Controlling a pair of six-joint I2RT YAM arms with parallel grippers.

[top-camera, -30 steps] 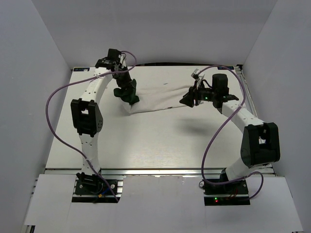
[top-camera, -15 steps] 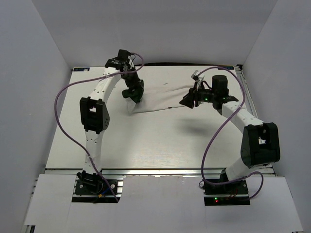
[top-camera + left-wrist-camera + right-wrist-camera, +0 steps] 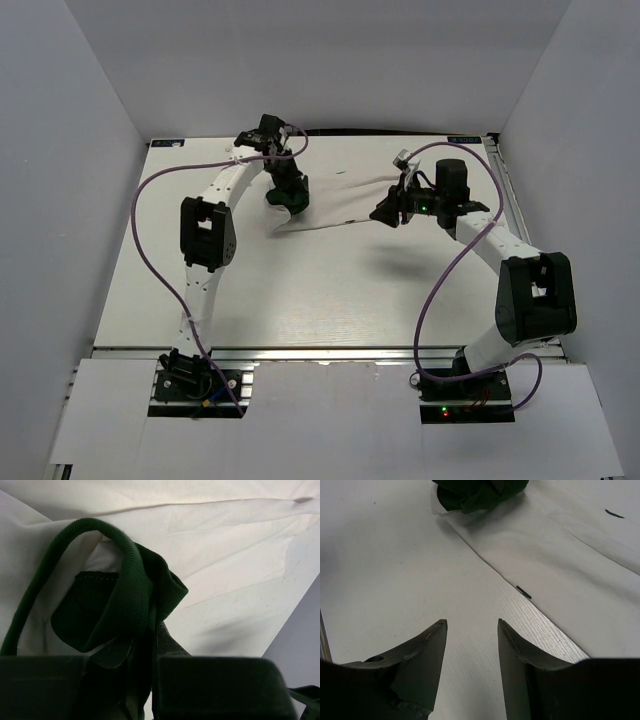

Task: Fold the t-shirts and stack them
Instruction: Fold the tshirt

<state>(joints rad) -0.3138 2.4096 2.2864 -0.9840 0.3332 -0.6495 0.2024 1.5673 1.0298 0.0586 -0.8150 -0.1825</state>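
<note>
White cloth t-shirt (image 3: 340, 200): just 1, lying flat at the far side of the white wooden table (image 3: 300, 290). 2 grippers.

Top view: left gripper (image 3: 290, 196) sits on the shirt's left end, and right gripper (image 3: 385, 212) is by its right end. Vs 1 s ago, the left one slid to the right and pulled that end in. The right one stayed put.

Left wrist view: left gripper (image 3: 145, 640) is pinched tight on the green ribbed collar (image 3: 131, 580).

Right wrist view: right gripper (image 3: 472, 625) is about half open w/ nothing in it, over bare table just beside the shirt's edge. 1 small black mark (image 3: 523, 592) sits on that edge.
</note>
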